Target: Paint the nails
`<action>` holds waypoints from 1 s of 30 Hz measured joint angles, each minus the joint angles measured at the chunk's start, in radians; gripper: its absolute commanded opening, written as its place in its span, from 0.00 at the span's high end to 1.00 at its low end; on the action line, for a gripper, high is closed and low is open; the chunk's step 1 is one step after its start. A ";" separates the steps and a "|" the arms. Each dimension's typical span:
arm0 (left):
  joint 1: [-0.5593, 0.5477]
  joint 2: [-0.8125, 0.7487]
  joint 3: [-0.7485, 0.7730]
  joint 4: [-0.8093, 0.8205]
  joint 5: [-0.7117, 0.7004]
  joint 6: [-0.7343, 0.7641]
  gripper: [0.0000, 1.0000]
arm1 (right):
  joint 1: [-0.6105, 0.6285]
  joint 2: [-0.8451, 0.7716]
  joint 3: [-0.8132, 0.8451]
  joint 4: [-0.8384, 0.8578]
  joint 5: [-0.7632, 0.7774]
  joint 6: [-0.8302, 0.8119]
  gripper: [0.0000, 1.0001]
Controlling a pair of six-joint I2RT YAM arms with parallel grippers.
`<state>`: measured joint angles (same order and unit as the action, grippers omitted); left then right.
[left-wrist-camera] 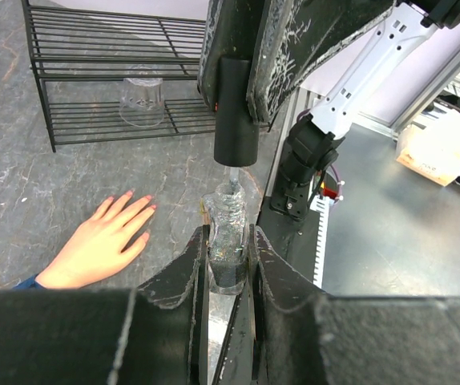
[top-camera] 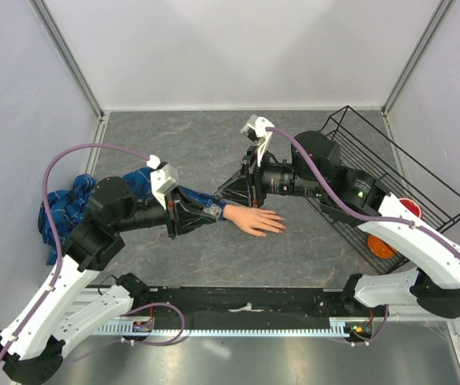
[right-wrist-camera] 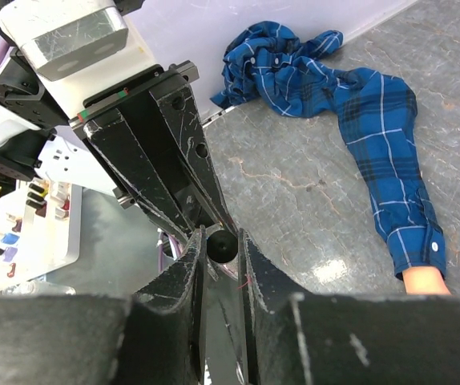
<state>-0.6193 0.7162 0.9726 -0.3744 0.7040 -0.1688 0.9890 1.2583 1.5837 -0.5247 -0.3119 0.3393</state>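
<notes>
The pale mannequin hand (top-camera: pixel 258 220) lies flat on the grey table at the end of a blue plaid sleeve (top-camera: pixel 138 186). In the left wrist view its nails (left-wrist-camera: pixel 151 208) look pinkish-red. My left gripper (top-camera: pixel 212 212) is shut on a small clear glittery bottle (left-wrist-camera: pixel 228 233), held just left of the hand's wrist. My right gripper (top-camera: pixel 243 191) is shut on the bottle's black cap (left-wrist-camera: pixel 236 120), right above the bottle's neck; a thin stem runs from the cap down into the bottle. The cap (right-wrist-camera: pixel 222 245) also shows between my right gripper's jaws in the right wrist view.
A black wire basket (top-camera: pixel 390 176) stands at the right, with a clear glass cup (left-wrist-camera: pixel 142 100) inside and an orange object (top-camera: pixel 382 245) and a red one (top-camera: pixel 409 207) by it. The rest of the plaid shirt (right-wrist-camera: pixel 282 56) is bunched at the left wall.
</notes>
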 measured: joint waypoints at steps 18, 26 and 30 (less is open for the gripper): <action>0.000 0.003 0.001 -0.017 0.005 0.000 0.98 | 0.000 -0.014 -0.007 0.000 0.026 -0.014 1.00; 0.000 0.001 0.001 -0.018 0.004 0.001 0.98 | 0.000 -0.016 -0.007 0.000 0.038 -0.016 1.00; 0.000 -0.002 0.001 -0.018 0.004 0.001 0.98 | 0.000 -0.016 -0.007 -0.001 0.041 -0.019 1.00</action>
<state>-0.6193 0.7139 0.9733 -0.3923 0.7082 -0.1680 0.9890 1.2423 1.5768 -0.5255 -0.2710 0.3206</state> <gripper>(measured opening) 0.240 0.225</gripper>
